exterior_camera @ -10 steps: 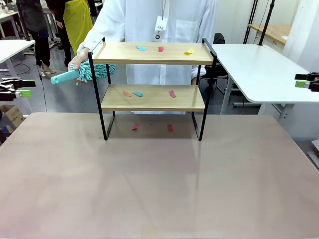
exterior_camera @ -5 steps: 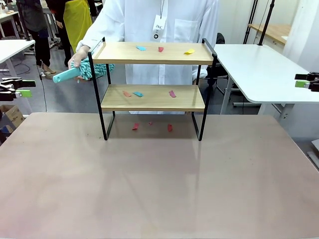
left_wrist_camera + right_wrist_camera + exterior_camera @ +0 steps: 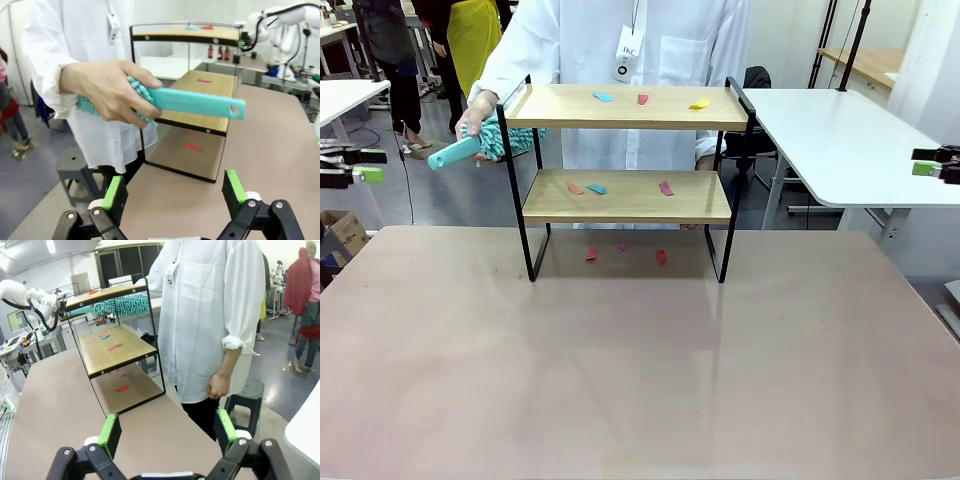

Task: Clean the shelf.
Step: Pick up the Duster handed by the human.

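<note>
shelf (image 3: 630,200): sits on the table (image 3: 640,380) toward the far edge, both boards level in the black frame
left end effector (image 3: 368,165): way off the shelf's left end, up in the air, jaws wide open with nothing in them; in its wrist view (image 3: 174,189) the fingers point at the shelf's end frame
right end effector (image 3: 922,161): well off the shelf's right end, about level with the lower board, also wide open and empty (image 3: 167,431)
person's hand (image 3: 475,113): just outside the shelf's left rail at top-board height, fingers curled round the duster (image 3: 453,153)
duster pose: teal handle sticks out away from the shelf, angled slightly down, fluffy head tucked behind the left rail
other hand (image 3: 218,386): hangs loose at the person's side, behind the shelf
scraps (image 3: 603,97): little coloured bits on both boards, plus a couple of red ones on the table under the shelf
</note>
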Robot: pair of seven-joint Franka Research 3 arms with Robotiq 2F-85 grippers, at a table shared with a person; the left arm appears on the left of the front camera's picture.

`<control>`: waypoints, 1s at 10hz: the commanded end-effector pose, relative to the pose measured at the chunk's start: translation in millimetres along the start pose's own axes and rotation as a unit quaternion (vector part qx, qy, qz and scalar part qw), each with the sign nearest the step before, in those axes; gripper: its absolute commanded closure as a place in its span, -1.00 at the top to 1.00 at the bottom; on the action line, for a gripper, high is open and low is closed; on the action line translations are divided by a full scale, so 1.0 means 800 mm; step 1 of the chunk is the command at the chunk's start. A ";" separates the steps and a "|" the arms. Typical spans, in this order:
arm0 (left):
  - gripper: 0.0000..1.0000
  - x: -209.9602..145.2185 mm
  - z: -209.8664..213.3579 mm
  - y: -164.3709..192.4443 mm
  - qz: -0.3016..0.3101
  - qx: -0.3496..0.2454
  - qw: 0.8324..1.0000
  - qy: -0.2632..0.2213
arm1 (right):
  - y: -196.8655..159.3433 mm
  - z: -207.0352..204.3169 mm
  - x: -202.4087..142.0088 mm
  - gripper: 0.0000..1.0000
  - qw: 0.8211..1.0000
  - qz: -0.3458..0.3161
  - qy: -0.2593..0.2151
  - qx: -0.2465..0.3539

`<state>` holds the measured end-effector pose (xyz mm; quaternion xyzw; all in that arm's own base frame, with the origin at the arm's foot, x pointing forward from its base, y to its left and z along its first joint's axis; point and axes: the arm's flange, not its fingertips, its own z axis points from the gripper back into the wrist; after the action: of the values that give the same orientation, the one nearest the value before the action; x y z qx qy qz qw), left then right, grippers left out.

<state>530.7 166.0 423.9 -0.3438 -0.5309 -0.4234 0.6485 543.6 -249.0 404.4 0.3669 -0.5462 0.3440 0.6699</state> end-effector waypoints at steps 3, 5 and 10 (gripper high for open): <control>1.00 0.118 -0.033 -0.062 0.085 0.079 0.990 0.082 | 0.001 -0.001 0.003 1.00 1.000 0.002 -0.001 0.001; 1.00 0.162 -0.055 -0.097 0.075 0.120 0.981 0.130 | 0.001 -0.001 0.003 1.00 1.000 0.002 -0.001 0.001; 1.00 0.249 -0.109 -0.166 0.095 0.193 0.938 0.272 | 0.001 -0.001 0.003 1.00 1.000 0.002 -0.001 0.001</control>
<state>458.6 -7.0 601.8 -0.1334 -0.3897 -0.3342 0.8477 543.5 -249.8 404.4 0.3667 -0.5465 0.3437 0.6699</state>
